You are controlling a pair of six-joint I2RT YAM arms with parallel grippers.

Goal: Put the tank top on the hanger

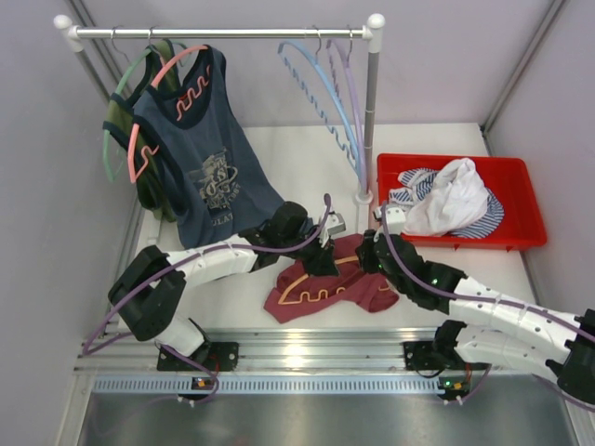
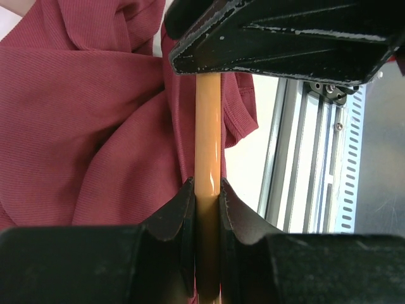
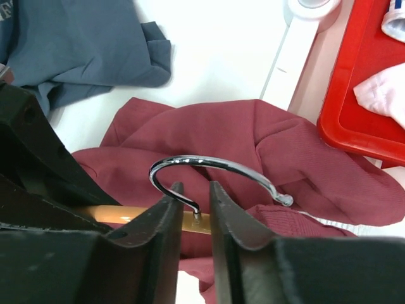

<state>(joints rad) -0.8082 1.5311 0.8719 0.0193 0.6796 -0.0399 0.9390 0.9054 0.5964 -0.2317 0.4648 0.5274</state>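
The maroon tank top [image 1: 364, 290] lies crumpled on the white table between my two arms. The orange hanger [image 1: 312, 295] lies on it, zigzag bar toward the near edge. My left gripper [image 1: 323, 254] is shut on the hanger's orange bar [image 2: 207, 126], with maroon fabric [image 2: 82, 126] to its left; in the left wrist view the gripper [image 2: 207, 183] pinches the bar tightly. My right gripper [image 1: 371, 253] sits at the hanger's top. Its fingers [image 3: 195, 187] stand narrowly apart astride the stem of the metal hook [image 3: 215, 163], over the tank top [image 3: 285, 152].
A rack stands at the back with a navy printed tank top [image 1: 200, 149] on a salmon hanger and light blue and lilac hangers [image 1: 335, 102]. Its post [image 1: 372, 111] stands just behind the grippers. A red tray [image 1: 521, 200] with white and striped clothes is at the right.
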